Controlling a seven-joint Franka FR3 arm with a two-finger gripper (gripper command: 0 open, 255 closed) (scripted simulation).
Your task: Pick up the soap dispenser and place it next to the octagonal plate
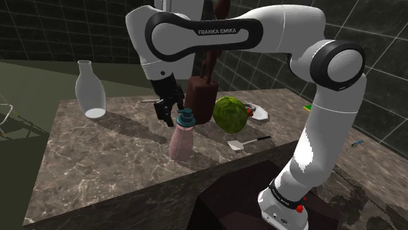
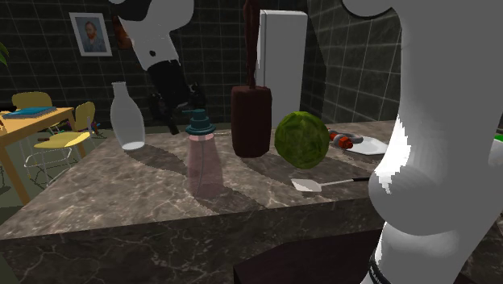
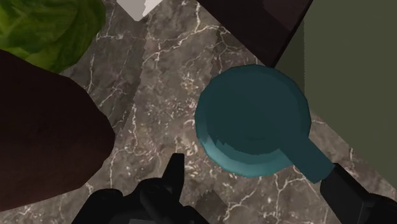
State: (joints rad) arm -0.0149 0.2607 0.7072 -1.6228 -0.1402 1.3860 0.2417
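At the pick-up step, no grasp made yet. Hovering with the gripper (image 3: 254, 168) spread wide, one finger to either side of the teal pump cap on the soap dispenser (image 1: 181, 138), touching nothing. Standing upright on the marble table (image 1: 98, 157), just beside a dark brown upright statue (image 1: 201, 98) and near a green cabbage (image 1: 230, 112). Next, most likely: lowering around the neck or pinkish body, closing squarely, lifting clear of the brown neighbour, then carrying past the cabbage toward the octagonal plate (image 2: 375, 147). On that plate, something small and red. In the clear bottle (image 1: 90, 91), apparently nothing. Inside the dispenser's translucent pink body, no telling.
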